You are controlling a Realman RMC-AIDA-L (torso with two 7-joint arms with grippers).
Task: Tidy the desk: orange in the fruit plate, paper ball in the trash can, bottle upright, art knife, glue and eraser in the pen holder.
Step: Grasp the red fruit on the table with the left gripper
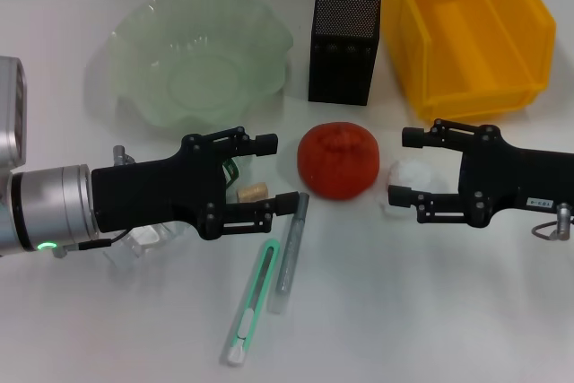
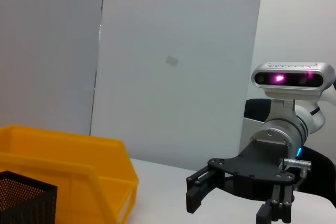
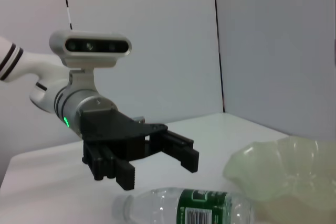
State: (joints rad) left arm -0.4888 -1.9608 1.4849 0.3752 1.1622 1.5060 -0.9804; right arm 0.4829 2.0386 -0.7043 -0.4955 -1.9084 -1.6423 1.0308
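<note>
Currently the orange is sitting on the table, in front of the pen holder. Left of the orange, the left gripper is hovering with its claw spread wide, holding nothing. Right of the orange, the right gripper is likewise hovering wide open and empty, over the paper ball.

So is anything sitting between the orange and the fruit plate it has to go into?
Nothing visible. In the head view the orange lies on bare table, and the fruit plate sits behind it toward the robot's left. The left gripper hovers, jaws open, close beside that path.
</note>
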